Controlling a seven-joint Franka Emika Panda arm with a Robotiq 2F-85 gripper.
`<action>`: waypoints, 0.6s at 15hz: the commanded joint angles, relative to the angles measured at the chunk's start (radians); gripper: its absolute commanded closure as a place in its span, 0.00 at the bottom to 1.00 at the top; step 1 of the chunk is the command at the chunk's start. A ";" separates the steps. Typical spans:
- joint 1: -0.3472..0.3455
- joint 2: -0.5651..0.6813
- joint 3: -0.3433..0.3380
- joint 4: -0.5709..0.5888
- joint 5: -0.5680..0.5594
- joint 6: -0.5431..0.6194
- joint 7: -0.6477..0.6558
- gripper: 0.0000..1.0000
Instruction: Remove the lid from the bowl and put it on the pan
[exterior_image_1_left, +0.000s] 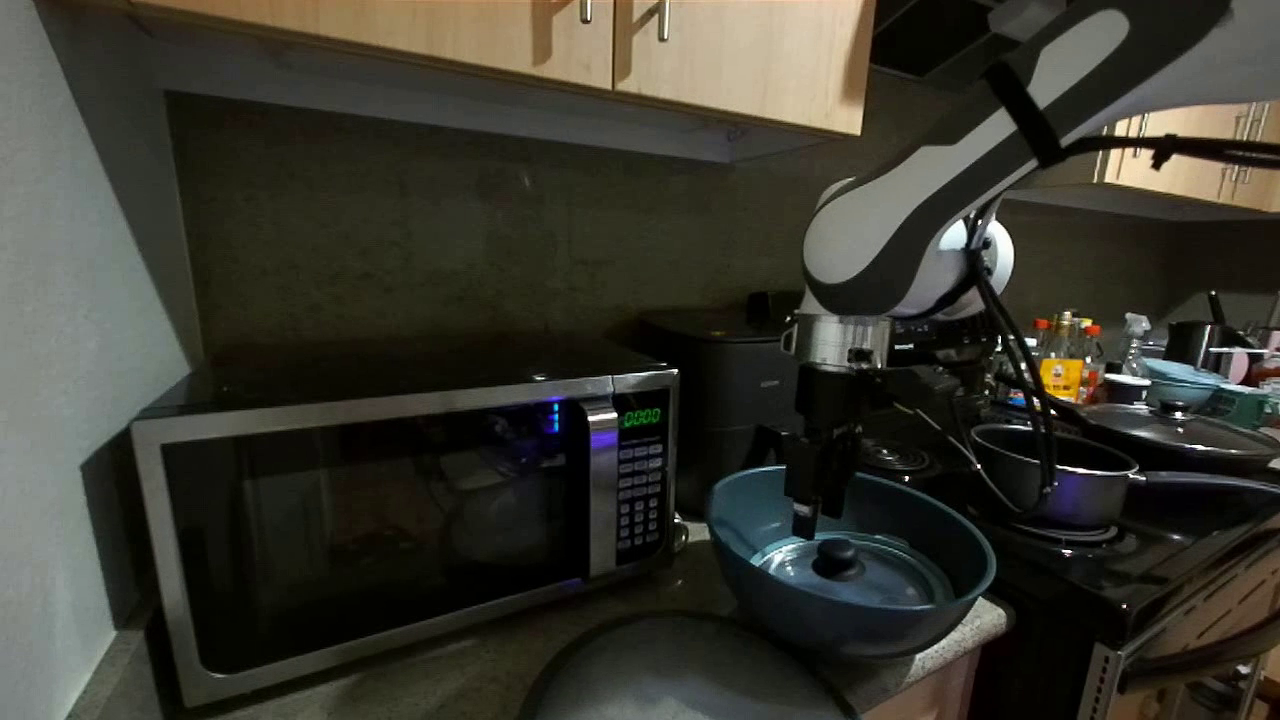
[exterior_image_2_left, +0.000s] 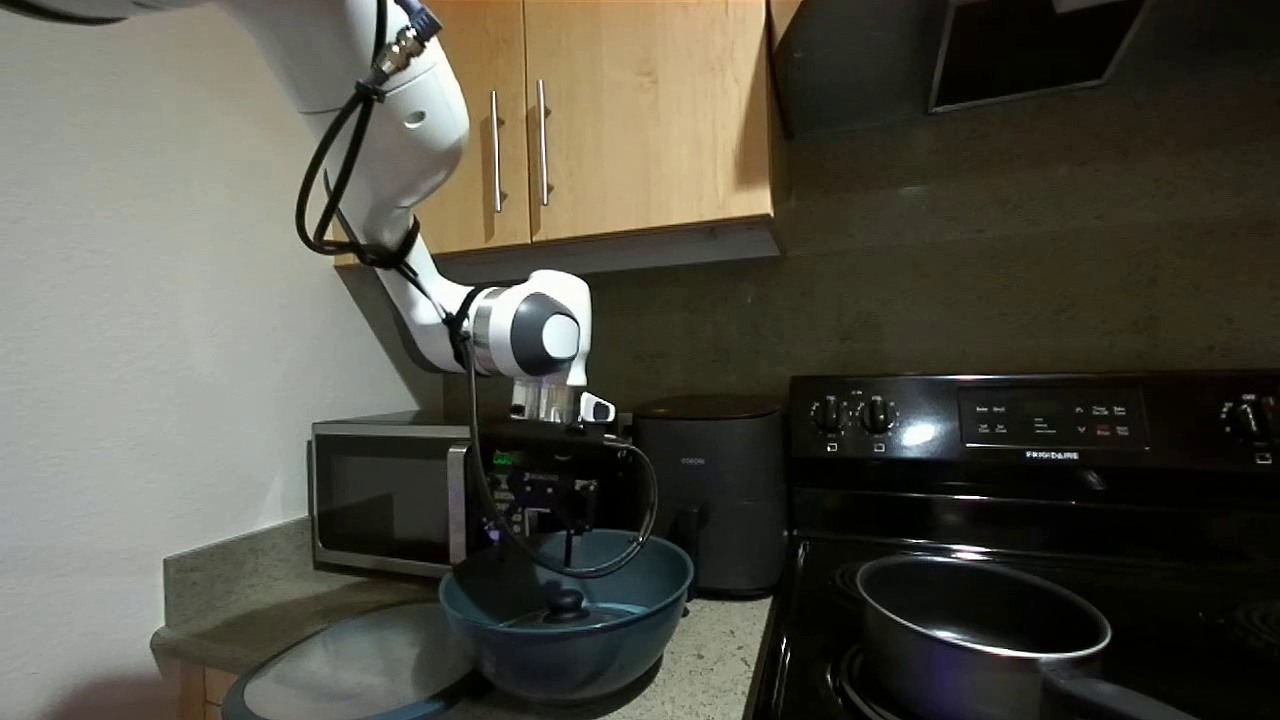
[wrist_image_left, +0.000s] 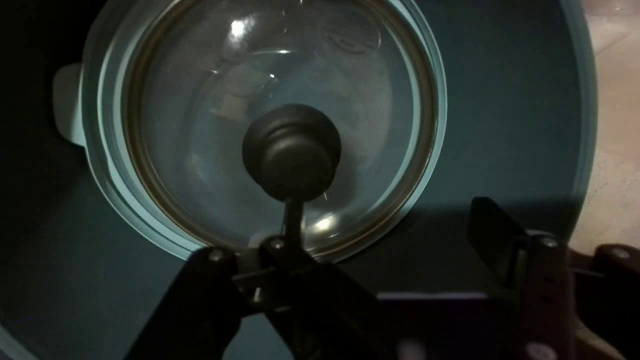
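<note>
Foremost, a broad grey dome (exterior_image_1_left: 690, 670) lies beside the flared blue-grey bowl (exterior_image_1_left: 850, 628), which holds the round, black-knobbed glass lid (wrist_image_left: 295, 150); just above, the pincer (wrist_image_left: 387, 202) stands wide; beyond come a dark-grey metal saucepan (exterior_image_1_left: 1090, 495) and a boxy black air fryer (exterior_image_1_left: 730, 420).

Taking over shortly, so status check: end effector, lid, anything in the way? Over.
End effector open, holding nothing, over the bowl. Lid inside it, knob up. Possible obstacle: surrounding bowl wall.

In an exterior view: wooden cabinets (exterior_image_1_left: 560, 50) at twelve o'clock; bottles (exterior_image_1_left: 1062, 372), spray bottle (exterior_image_1_left: 1134, 345) at three; black stove (exterior_image_1_left: 1150, 575) at four; microwave (exterior_image_1_left: 390, 530), green digits (exterior_image_1_left: 642, 417) lit, at eight; air fryer (exterior_image_1_left: 725, 400) at microwave's two o'clock.
</note>
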 joint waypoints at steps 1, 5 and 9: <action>0.007 -0.017 -0.011 -0.011 0.001 -0.003 0.000 0.10; 0.005 -0.041 -0.019 -0.033 0.003 -0.006 0.002 0.00; -0.013 -0.039 -0.049 -0.046 0.024 -0.028 0.017 0.00</action>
